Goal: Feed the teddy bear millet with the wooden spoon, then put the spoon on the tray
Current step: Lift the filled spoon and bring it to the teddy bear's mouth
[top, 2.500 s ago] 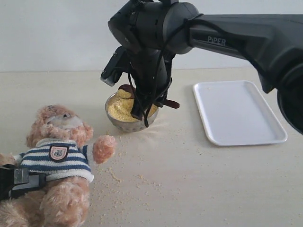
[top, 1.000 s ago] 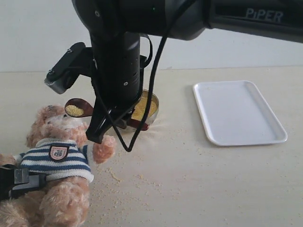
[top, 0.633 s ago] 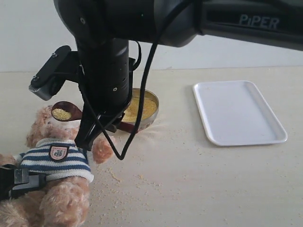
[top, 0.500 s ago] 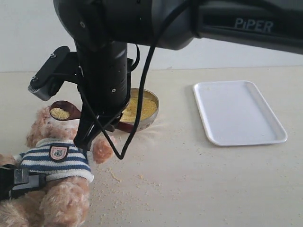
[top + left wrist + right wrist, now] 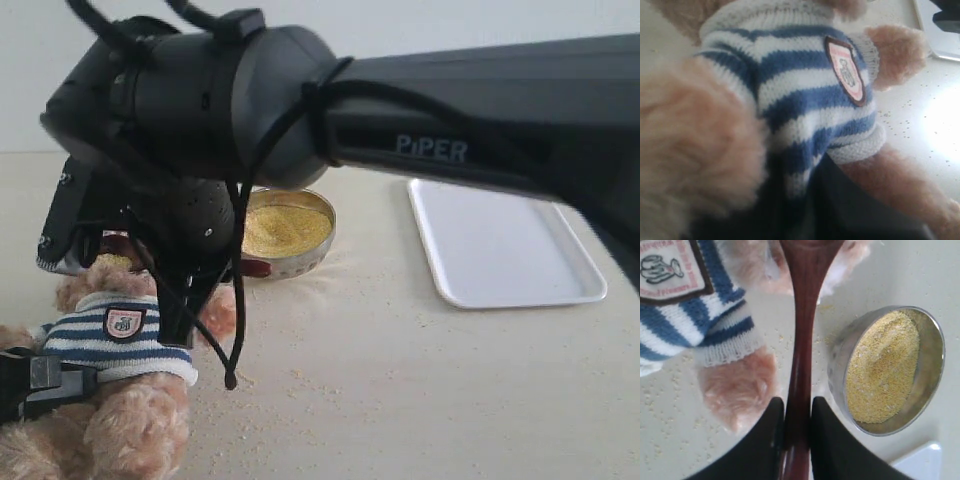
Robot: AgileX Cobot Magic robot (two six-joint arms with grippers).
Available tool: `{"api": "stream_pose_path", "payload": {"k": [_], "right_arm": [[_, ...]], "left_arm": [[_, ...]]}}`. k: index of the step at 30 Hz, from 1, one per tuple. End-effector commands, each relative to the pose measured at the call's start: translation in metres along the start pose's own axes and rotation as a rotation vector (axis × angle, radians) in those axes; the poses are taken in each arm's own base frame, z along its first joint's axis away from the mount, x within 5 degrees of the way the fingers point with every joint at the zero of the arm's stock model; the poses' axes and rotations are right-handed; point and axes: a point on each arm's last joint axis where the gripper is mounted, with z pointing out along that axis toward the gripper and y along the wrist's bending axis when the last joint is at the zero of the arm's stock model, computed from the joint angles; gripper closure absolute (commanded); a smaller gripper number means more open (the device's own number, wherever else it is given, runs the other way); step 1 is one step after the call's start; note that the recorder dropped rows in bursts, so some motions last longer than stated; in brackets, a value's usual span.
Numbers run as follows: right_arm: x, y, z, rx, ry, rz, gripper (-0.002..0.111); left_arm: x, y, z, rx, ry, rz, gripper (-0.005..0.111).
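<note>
The right end effector [image 5: 797, 412] was closed narrowly on the wooden spoon [image 5: 802, 340] by its handle, the spoon's tip presumably at the muzzle of the teddy bear [image 5: 120, 335], though hidden. The bear was steadied by the left end effector [image 5: 35, 385], clamped at its side. The right arm [image 5: 450, 130] was stretched across, wrist bent downward; millet [image 5: 285, 228] and tray [image 5: 500, 240] lay at the bear's 3 o'clock.
</note>
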Motion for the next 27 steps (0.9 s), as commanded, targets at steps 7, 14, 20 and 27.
{"api": "stream_pose_path", "payload": {"k": [7, 14, 20, 27], "right_arm": [[0.004, 0.004, 0.012, 0.105, 0.146, -0.064, 0.104], [-0.004, 0.011, 0.006, 0.155, 0.131, -0.086, 0.104], [-0.011, 0.016, -0.003, 0.278, 0.142, -0.136, 0.104], [-0.016, 0.023, -0.009, 0.351, 0.155, -0.149, 0.104]], "left_arm": [[0.0, -0.001, -0.002, 0.007, -0.015, -0.002, 0.102], [0.0, -0.001, -0.002, 0.009, -0.014, -0.002, 0.102], [0.0, -0.001, -0.002, 0.009, -0.014, -0.002, 0.102], [0.0, -0.001, -0.002, 0.007, -0.015, -0.002, 0.102]]}}
